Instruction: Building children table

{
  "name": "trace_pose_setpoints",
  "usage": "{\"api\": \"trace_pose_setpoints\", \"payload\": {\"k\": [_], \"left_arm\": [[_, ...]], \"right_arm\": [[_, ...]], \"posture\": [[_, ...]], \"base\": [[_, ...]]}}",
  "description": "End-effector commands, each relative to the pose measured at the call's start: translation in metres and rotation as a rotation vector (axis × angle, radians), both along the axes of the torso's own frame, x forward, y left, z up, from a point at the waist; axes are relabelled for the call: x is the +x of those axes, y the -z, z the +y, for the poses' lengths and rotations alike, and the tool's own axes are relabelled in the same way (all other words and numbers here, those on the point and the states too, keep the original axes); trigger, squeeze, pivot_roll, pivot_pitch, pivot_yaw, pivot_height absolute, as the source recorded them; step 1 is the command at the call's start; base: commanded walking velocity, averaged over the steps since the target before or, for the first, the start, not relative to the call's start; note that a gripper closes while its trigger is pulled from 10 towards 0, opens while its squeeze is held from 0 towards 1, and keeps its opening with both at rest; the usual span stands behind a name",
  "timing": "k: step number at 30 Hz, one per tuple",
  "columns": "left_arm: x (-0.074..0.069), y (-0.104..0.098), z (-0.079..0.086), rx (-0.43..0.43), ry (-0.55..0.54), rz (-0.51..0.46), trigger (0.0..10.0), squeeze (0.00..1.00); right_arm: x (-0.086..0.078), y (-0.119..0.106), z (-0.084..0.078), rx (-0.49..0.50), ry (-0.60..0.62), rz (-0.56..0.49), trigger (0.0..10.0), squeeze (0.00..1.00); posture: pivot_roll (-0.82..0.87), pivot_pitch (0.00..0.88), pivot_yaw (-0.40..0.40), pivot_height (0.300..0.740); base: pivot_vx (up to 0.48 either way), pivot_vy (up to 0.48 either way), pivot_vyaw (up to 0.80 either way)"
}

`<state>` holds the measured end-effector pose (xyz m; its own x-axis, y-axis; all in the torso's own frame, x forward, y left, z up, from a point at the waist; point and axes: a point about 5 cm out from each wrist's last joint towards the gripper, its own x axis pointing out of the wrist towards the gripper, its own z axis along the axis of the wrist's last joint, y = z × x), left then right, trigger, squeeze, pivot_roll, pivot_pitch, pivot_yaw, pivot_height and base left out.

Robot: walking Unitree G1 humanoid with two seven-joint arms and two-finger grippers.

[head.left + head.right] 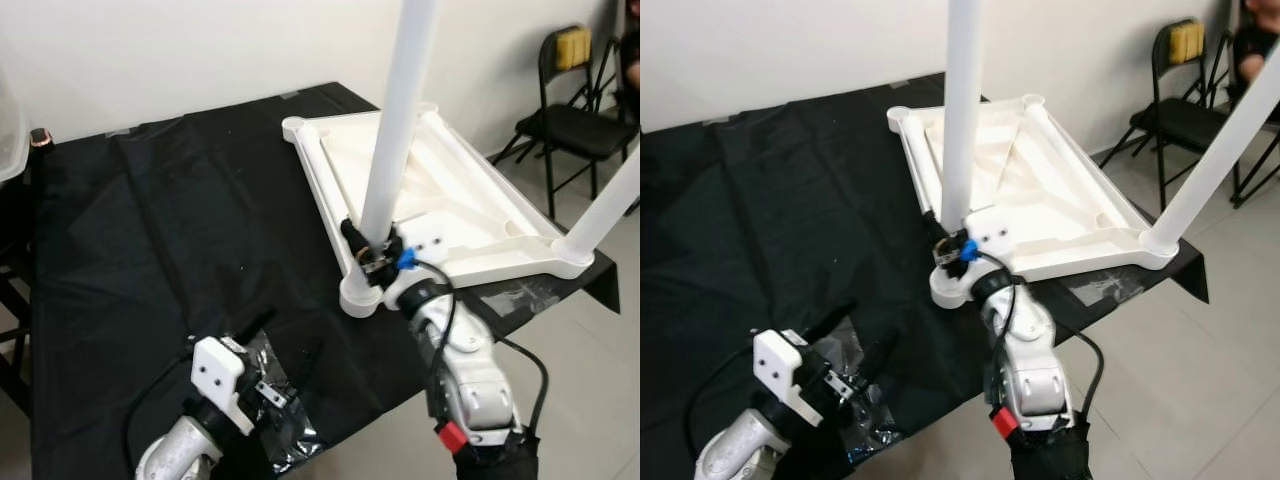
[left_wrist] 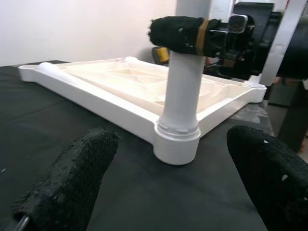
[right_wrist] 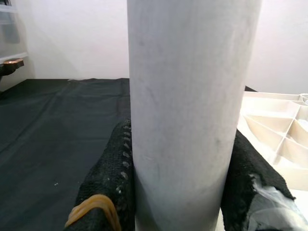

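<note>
The white plastic tabletop [image 1: 470, 190] lies upside down in the upper right of the left eye view, on a table under a black cloth [image 1: 170, 230], its ribbed underside facing up and its near-right corner close to the cloth's edge. One white leg [image 1: 398, 130] stands upright in the near corner socket [image 1: 360, 297], close to the centre of the frame; a second leg [image 1: 610, 205] rises from the corner at the right edge. The right gripper [image 1: 375, 255] has its black fingers pressed against opposite sides of the first leg, low down just above the socket, and the right wrist view shows the padded fingers [image 3: 108, 192] hugging the tube on both sides. The left gripper [image 2: 163, 173] sits low in the bottom left, fingers spread wide with nothing between them, pointed at that same socket. These parts look like light, hollow moulded plastic, stiff but smooth, so I would expect the tube to slip inside the pads if twisted hard. Holding low near the socket seems right, since it keeps the long leg from levering about. The tabletop is light enough that it may slide on the cloth; its thick rim near the corner looks like the best place for a steadying hold. Some crumpled clear plastic wrapping [image 1: 285, 410] lies beside the left gripper, and a black folding chair [image 1: 575, 110] stands at the upper right.
</note>
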<state>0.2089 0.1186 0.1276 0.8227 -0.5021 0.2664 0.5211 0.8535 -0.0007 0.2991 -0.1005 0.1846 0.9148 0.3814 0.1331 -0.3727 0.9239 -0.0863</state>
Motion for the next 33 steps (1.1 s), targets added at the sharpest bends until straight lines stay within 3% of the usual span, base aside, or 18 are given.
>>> {"api": "trace_pose_setpoints", "payload": {"k": [1, 4, 5, 9, 10, 16, 17, 18, 20, 21, 22, 23, 24, 25, 26, 27, 29, 33], "left_arm": [[0.005, 0.007, -0.001, 0.022, -0.006, 0.024, 10.0, 0.0], [0.006, 0.007, -0.001, 0.025, -0.006, 0.024, 10.0, 0.0], [0.009, 0.007, -0.001, 0.031, -0.008, 0.024, 10.0, 0.0], [0.011, 0.006, 0.0, 0.036, -0.012, 0.022, 10.0, 0.0], [0.013, 0.005, 0.002, 0.041, -0.016, 0.02, 10.0, 0.0], [0.02, 0.001, 0.006, 0.048, -0.015, 0.015, 10.0, 0.0], [0.024, -0.002, 0.006, 0.042, -0.011, 0.005, 10.0, 0.0], [0.024, -0.002, 0.006, 0.042, -0.011, 0.005, 10.0, 0.0], [0.036, -0.012, 0.006, 0.034, -0.012, -0.031, 10.0, 0.0], [0.036, -0.012, 0.006, 0.034, -0.012, -0.031, 10.0, 0.0], [0.041, -0.016, 0.008, 0.027, -0.017, -0.042, 10.0, 0.0], [0.044, -0.018, 0.009, 0.045, -0.02, -0.061, 10.0, 0.0], [0.044, -0.018, 0.009, 0.045, -0.02, -0.061, 10.0, 0.0], [0.046, -0.014, 0.009, 0.047, -0.016, -0.052, 10.0, 0.0], [0.045, -0.01, 0.007, 0.041, -0.014, -0.043, 10.0, 0.0], [0.045, -0.01, 0.007, 0.041, -0.014, -0.043, 10.0, 0.0], [0.041, -0.007, 0.008, 0.035, -0.045, -0.035, 10.0, 0.0], [0.033, -0.006, 0.013, 0.032, -0.039, -0.029, 10.0, 0.0]], "right_arm": [[0.003, 0.037, -0.003, -0.056, 0.026, 0.169, 0.0, 0.0], [0.006, 0.036, -0.005, -0.06, 0.034, 0.161, 0.0, 0.0], [0.01, 0.033, -0.007, -0.072, 0.048, 0.15, 10.0, 0.0], [0.012, 0.028, -0.008, -0.078, 0.032, 0.123, 10.0, 0.0], [0.015, 0.022, -0.008, -0.057, 0.029, 0.101, 10.0, 1.0], [0.023, 0.002, -0.008, -0.044, -0.029, 0.026, 10.0, 1.0], [0.027, 0.001, -0.006, -0.106, -0.095, 0.018, 10.0, 1.0], [0.027, 0.001, -0.006, -0.106, -0.095, 0.018, 10.0, 1.0], [0.033, -0.003, 0.0, -0.2, -0.249, 0.009, 10.0, 1.0], [0.033, -0.003, 0.0, -0.2, -0.249, 0.009, 10.0, 1.0], [0.036, -0.005, 0.003, -0.217, -0.298, 0.01, 10.0, 0.73], [0.036, -0.01, 0.007, -0.22, -0.377, -0.003, 10.0, 0.73], [0.036, -0.01, 0.007, -0.22, -0.377, -0.003, 10.0, 0.73], [0.033, -0.015, 0.01, -0.253, -0.475, -0.014, 10.0, 0.0], [0.029, -0.015, 0.009, -0.288, -0.567, 0.0, 10.0, 0.0], [0.029, -0.015, 0.009, -0.288, -0.567, 0.0, 10.0, 0.0], [0.023, -0.011, 0.001, -0.371, -0.68, 0.009, 10.0, 0.0], [0.032, -0.027, -0.016, -0.333, -0.706, 0.001, 10.0, 0.0]], "posture": [[0.0, 0.113, -0.02, 0.74], [0.0, 0.115, -0.017, 0.74], [0.0, 0.11, -0.004, 0.74], [0.0, 0.112, 0.002, 0.74], [0.01, 0.114, 0.013, 0.74], [0.01, 0.129, 0.036, 0.74], [-0.01, 0.121, 0.041, 0.74], [-0.01, 0.121, 0.041, 0.74], [-0.01, 0.126, 0.034, 0.74], [-0.01, 0.126, 0.034, 0.74], [-0.01, 0.115, 0.029, 0.74], [-0.02, 0.085, 0.034, 0.74], [-0.02, 0.085, 0.034, 0.74], [-0.02, 0.073, 0.041, 0.74], [-0.02, 0.084, 0.049, 0.74], [-0.02, 0.084, 0.049, 0.74], [-0.01, 0.066, 0.041, 0.74], [0.01, 0.095, 0.042, 0.74]], "base": [[0.0, 0.0, 0.0], [0.0, 0.0, 0.0], [0.0, 0.0, 0.0], [0.0, 0.0, 0.0], [0.0, 0.0, 0.0], [0.0, 0.0, 0.0], [0.0, 0.0, 0.0], [0.0, 0.0, 0.0], [0.0, 0.0, 0.0], [0.0, 0.0, 0.0], [0.0, 0.0, 0.0], [0.0, 0.0, 0.0], [0.0, 0.0, 0.0], [0.0, 0.0, 0.0], [0.0, 0.0, 0.0], [0.0, 0.0, 0.0], [0.0, 0.0, 0.0], [0.0, 0.0, 0.0]]}}
